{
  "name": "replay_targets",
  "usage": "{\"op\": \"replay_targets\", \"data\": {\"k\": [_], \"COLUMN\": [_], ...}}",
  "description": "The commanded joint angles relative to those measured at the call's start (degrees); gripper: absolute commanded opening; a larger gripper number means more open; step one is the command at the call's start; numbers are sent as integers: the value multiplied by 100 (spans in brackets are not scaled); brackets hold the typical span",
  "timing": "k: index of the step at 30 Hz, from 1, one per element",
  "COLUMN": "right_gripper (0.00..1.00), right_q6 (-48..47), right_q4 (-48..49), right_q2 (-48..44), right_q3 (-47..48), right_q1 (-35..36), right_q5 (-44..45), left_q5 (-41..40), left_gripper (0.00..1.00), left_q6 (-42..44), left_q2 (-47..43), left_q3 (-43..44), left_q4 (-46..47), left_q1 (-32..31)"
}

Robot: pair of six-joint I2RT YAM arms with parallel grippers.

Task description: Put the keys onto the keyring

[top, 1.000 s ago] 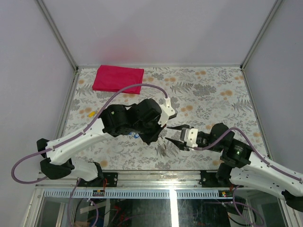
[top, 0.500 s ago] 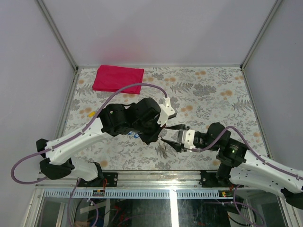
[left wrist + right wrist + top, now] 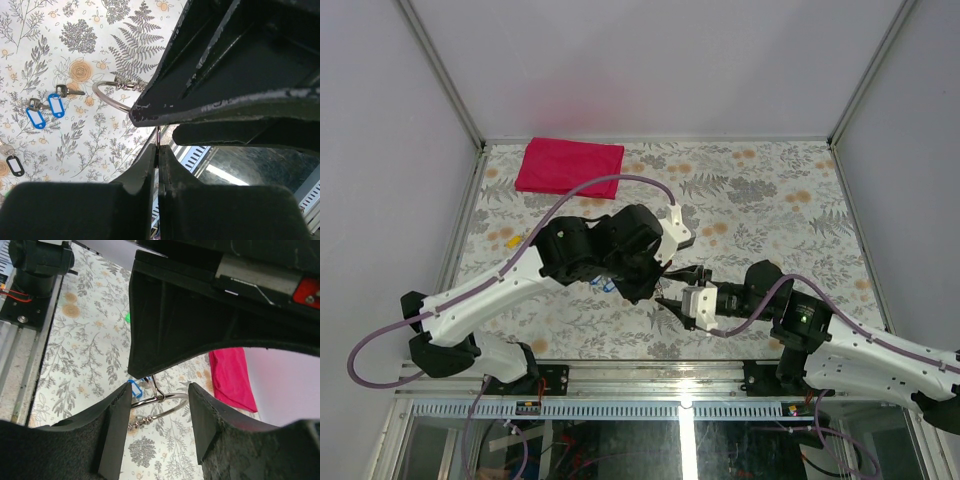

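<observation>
1. Find the table [image 3: 770,200]. A pink cloth [image 3: 568,166] lies at its far left corner.
2. Check the left gripper [image 3: 157,152]. Its fingers are clenched on a thin wire of the keyring [image 3: 106,102].
3. Check the right gripper [image 3: 160,390]. It is released, with one finger on each side of the keyring's large loop.
4. Find the keys [image 3: 36,119]. They lie side by side on the table, blue heads showing, apart from the keyring.

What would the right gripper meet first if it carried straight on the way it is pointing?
Probably the keyring: it hangs from the left gripper between the right gripper's open fingers, though depth is hard to judge.
</observation>
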Motion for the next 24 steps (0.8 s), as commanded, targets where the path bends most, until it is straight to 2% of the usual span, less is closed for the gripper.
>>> {"op": "replay_targets", "data": {"k": [1, 13, 24], "right_gripper": [55, 43, 44], "right_q6": [-661, -1412, -1586], "right_q4": [189, 324, 480], "right_q2": [63, -1, 139], "right_q3": [94, -103, -156], "right_q1": [72, 230, 379], "right_q5": [302, 649, 687], "left_q5": [207, 193, 221], "left_gripper": [0, 0, 0], "left_q6": [85, 50, 41], "left_q2": [28, 59, 146], "left_q3": [206, 233, 356], "left_q4": [-36, -23, -12], "left_q1": [22, 36, 35]}}
